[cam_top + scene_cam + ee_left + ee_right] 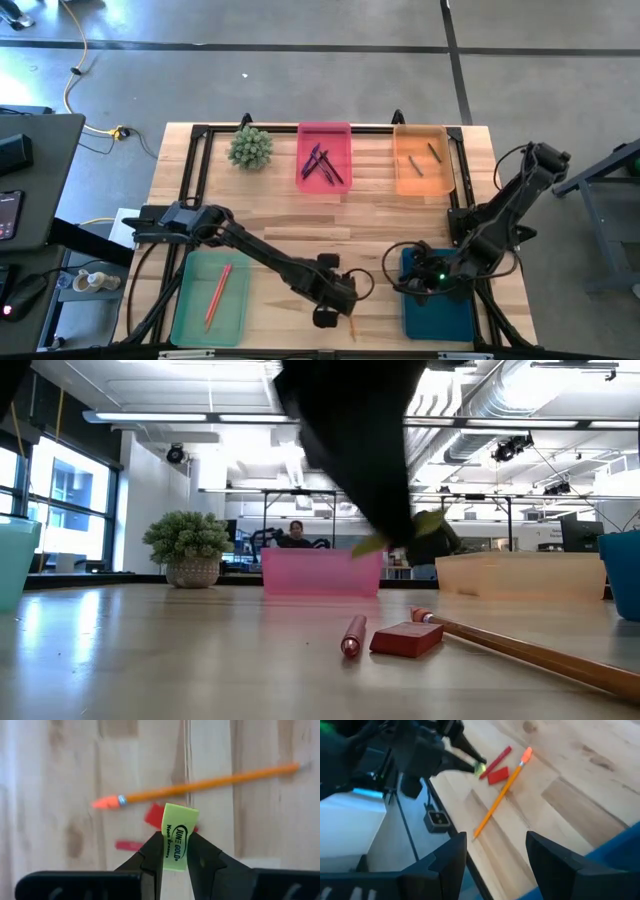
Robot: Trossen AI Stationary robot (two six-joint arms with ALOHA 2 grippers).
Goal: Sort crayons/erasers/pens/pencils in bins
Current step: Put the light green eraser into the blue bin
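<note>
Yellow-green eraser is pinched between the left gripper's closed fingers, raised above the table near its front edge. Below it lie an orange pencil, a red eraser and a short red stick, close together. Right gripper is held with fingers spread and empty over the blue bin. Pens are seen in the pink bin, sticks in the orange bin, and a pencil in the green bin.
</note>
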